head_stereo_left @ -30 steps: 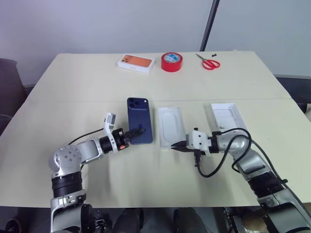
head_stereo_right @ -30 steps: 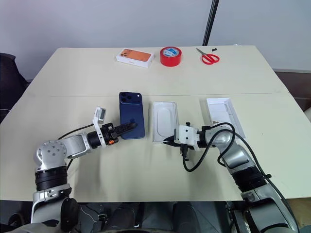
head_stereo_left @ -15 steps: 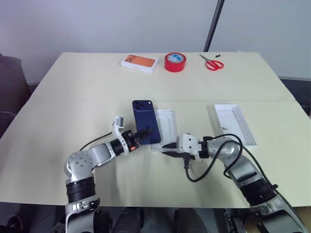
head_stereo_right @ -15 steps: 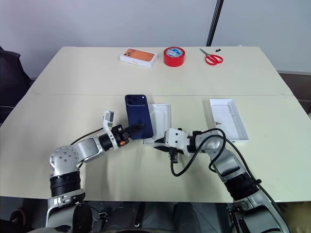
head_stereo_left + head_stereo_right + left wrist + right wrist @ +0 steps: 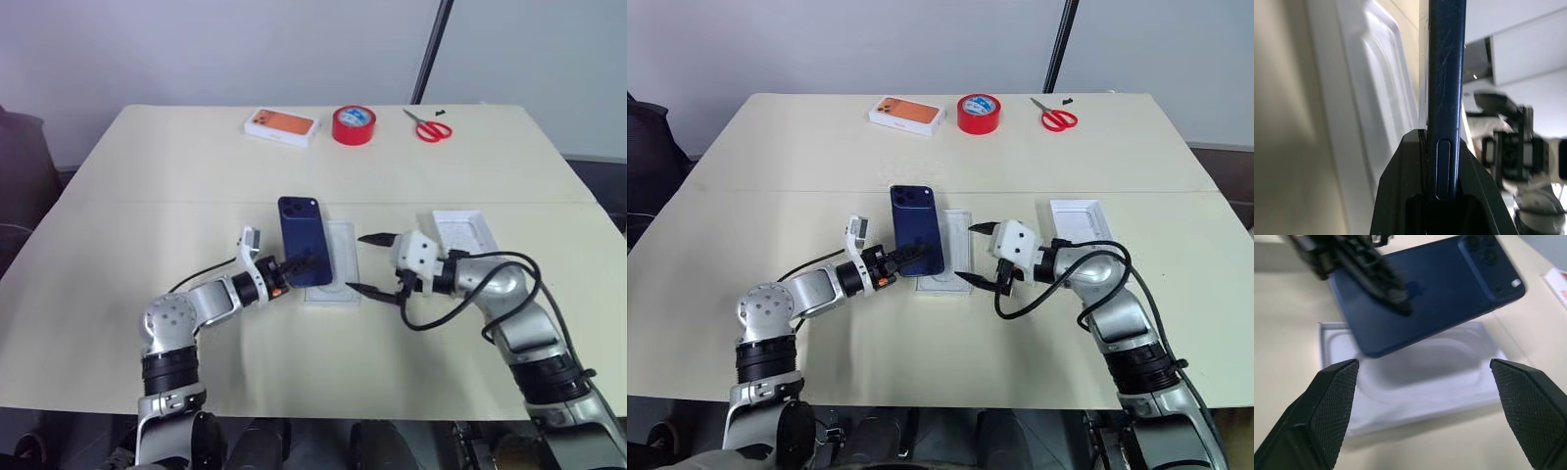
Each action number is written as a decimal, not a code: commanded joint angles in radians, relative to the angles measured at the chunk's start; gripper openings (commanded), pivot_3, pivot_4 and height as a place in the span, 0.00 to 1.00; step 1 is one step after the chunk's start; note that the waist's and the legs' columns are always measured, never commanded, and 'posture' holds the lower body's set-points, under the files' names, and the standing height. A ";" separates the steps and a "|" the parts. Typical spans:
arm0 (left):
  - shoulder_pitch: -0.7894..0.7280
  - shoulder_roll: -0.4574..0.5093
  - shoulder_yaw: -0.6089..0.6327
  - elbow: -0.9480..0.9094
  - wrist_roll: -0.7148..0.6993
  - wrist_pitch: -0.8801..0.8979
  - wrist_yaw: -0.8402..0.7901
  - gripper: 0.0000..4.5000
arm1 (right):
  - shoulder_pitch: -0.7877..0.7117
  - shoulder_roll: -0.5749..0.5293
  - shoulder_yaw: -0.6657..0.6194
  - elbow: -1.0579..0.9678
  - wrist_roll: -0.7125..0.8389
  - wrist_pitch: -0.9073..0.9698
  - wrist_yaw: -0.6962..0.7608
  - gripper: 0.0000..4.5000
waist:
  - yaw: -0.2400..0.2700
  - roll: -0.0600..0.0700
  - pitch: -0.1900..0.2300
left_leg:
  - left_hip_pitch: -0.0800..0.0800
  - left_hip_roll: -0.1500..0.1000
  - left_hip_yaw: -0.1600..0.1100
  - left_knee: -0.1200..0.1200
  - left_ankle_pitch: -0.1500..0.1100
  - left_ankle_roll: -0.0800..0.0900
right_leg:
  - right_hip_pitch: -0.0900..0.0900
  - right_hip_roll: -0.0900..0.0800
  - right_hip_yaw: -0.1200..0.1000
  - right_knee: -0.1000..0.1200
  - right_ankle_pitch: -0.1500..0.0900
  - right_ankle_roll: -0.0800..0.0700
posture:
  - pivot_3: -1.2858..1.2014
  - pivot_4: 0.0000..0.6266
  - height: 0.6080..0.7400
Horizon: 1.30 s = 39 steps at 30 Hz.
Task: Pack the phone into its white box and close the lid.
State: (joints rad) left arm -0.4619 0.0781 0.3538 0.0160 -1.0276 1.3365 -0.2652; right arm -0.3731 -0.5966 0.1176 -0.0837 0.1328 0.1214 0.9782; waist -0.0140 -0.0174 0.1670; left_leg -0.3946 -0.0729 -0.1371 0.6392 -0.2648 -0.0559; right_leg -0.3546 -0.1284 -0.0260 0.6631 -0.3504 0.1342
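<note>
We note the left gripper (image 5: 294, 266) clamping the phone (image 5: 305, 254) above a white tray (image 5: 338, 281); right gripper (image 5: 374, 262) spread wide, empty.

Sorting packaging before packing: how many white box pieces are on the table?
3: the orange-topped box at the far edge, the recessed white tray under the phone, another tray beside the right gripper.

A lab or office: bare table (image 5: 147, 176), plain wall (image 5: 245, 49) (grey).
</note>
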 commanded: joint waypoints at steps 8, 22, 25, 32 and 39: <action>-0.036 0.042 -0.052 -0.018 -0.029 0.068 -0.030 0.92 | 0.000 0.003 0.002 -0.019 -0.015 -0.027 -0.039 1.00 | 0.000 0.000 0.000 | 0.000 0.000 0.000 0.002 0.000 0.000 | 0.001 0.000 0.000 0.000 0.000 0.000 | 0.52 0.24 1.00; -0.130 0.178 -0.149 -0.004 0.055 0.016 -0.096 0.92 | -0.041 0.036 0.025 -0.011 -0.016 -0.030 -0.065 1.00 | 0.001 0.000 0.000 | 0.000 0.000 -0.001 0.002 0.000 0.000 | 0.000 0.000 0.000 0.001 0.000 0.000 | 0.52 0.24 1.00; -0.136 0.154 -0.147 0.017 0.072 -0.023 -0.098 0.92 | -0.047 0.041 0.028 -0.002 -0.020 -0.035 -0.076 1.00 | 0.000 0.000 0.000 | -0.001 0.000 -0.001 0.002 0.000 0.000 | 0.000 0.000 0.000 0.001 0.000 0.000 | 0.52 0.24 1.00; -0.146 0.096 -0.125 0.044 0.091 -0.076 -0.068 0.92 | -0.033 0.029 0.012 -0.006 -0.020 -0.036 -0.095 1.00 | -0.001 0.000 0.000 | -0.001 0.000 0.000 0.003 0.000 0.000 | 0.000 0.000 0.000 0.001 0.000 0.000 | 0.52 0.24 1.00; -0.146 0.164 -0.129 0.017 0.109 -0.122 -0.122 0.94 | -0.010 0.020 -0.015 -0.069 0.067 0.014 -0.059 0.88 | -0.003 0.000 0.000 | -0.001 0.000 0.000 0.003 0.000 0.000 | 0.000 0.000 0.000 0.001 0.000 0.000 | 0.52 0.24 1.00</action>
State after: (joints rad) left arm -0.5970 0.2135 0.2166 0.0775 -0.9225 1.2351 -0.3494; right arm -0.3871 -0.5679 0.1349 -0.0857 0.1504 0.1248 0.9010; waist -0.0168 -0.0172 0.1670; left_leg -0.3954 -0.0727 -0.1375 0.6418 -0.2649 -0.0558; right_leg -0.3548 -0.1279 -0.0261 0.6643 -0.3504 0.1342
